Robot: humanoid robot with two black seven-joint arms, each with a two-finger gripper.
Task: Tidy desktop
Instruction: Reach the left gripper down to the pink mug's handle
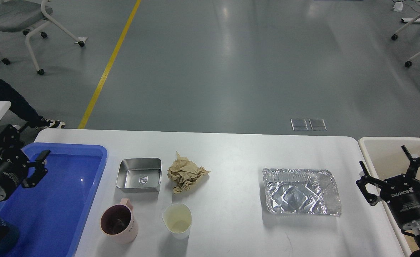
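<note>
Desktop (pixel 231 153), large, white, rectangular, with rounded corners and a slightly glossy surface, filling the lower half of the view. Holding five things apart from each other: shallow square steel dish (pixel 138 174) left of the middle; crumpled brown paper ball (pixel 185 174) just beside the dish on its right; pink plastic mug with a dark inside (pixel 119 222) near the front edge, below the dish; small white paper cup (pixel 177 220) to the right of the mug, upright, with a pale wet bottom; wrinkled rectangular aluminium foil tray (pixel 300 196) well apart on the right half, lying flat and empty.

Blue plastic tray (pixel 60 200) lying over the left end of the desktop. Beige plastic bin (pixel 381 153) standing just beside the right end.

Left gripper (pixel 17 150) at the far left edge, above the far left corner of the blue tray, black fingers spread wide, holding nothing. Right gripper (pixel 388 160) above the beige bin, fingers also spread wide and pointing away, holding nothing.

Grey floor with a yellow line (pixel 110 64) behind the desktop, and a grey wheeled chair (pixel 17 14) at the top left
</note>
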